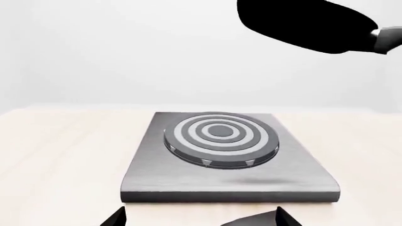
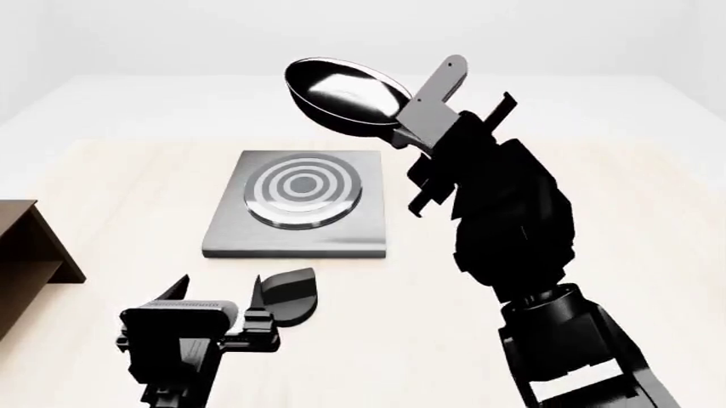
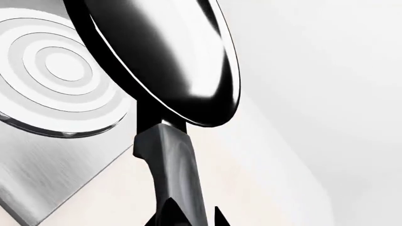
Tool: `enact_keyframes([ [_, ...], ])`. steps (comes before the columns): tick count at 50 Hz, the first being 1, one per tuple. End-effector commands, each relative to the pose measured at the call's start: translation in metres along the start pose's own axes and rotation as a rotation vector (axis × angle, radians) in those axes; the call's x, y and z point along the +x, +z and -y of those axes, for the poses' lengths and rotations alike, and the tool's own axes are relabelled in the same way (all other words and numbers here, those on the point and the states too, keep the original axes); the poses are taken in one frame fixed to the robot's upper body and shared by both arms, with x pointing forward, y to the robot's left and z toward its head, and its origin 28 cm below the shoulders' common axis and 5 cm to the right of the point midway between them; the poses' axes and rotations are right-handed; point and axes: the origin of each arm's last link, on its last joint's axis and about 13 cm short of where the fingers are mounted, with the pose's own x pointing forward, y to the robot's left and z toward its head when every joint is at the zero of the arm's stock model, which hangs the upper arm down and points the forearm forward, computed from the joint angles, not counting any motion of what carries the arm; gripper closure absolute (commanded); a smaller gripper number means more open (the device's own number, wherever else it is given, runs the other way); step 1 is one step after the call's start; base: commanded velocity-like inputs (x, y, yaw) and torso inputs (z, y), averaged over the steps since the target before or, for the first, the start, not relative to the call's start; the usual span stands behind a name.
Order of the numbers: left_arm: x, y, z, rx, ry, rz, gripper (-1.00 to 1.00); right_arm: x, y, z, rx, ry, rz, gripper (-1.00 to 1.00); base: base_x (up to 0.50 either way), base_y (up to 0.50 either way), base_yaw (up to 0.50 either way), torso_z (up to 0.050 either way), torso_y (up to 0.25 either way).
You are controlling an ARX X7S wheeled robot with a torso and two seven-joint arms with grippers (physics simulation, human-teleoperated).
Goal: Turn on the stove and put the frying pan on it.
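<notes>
Pale wood table [image 2: 136, 195], light grain, runs across the whole front. Grey metal stove [image 2: 301, 206] lies flat on it approx mid-table, round ringed burner on top. Dark brown wooden shelf [image 2: 29, 255] shows at the table's left edge, cut off by frame.

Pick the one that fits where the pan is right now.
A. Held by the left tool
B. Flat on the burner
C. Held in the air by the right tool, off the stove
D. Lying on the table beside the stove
C: in the head view the pan hangs above the far side of the stove, its handle gripped by the right tool, and the burner is bare.
</notes>
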Motion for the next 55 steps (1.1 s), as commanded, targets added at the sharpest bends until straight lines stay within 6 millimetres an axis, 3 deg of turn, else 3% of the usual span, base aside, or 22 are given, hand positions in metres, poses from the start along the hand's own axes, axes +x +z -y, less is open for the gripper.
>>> enact_keyframes([
  [1, -0.001, 0.000, -0.001, -0.031, -0.011, 0.011, -1.00, 0.009, 0.022, -0.013, -0.061, -0.051, 0.062, 1.00, 0.00, 0.00, 0.00, 0.000, 0.000],
  [22, 0.000, 0.003, -0.003, -0.054, -0.002, 0.036, -1.00, 0.023, 0.036, -0.028, -0.065, -0.086, 0.064, 1.00, 0.00, 0.00, 0.00, 0.000, 0.002],
  [46, -0.001, 0.002, -0.003, -0.071, 0.003, 0.045, -1.00, 0.024, 0.044, -0.033, -0.074, -0.107, 0.085, 1.00, 0.00, 0.00, 0.00, 0.000, -0.248],
  [55, -0.001, 0.000, -0.002, -0.069, -0.016, 0.029, -1.00, 0.028, 0.049, -0.038, -0.112, -0.152, 0.093, 1.00, 0.00, 0.00, 0.00, 0.000, 0.000],
])
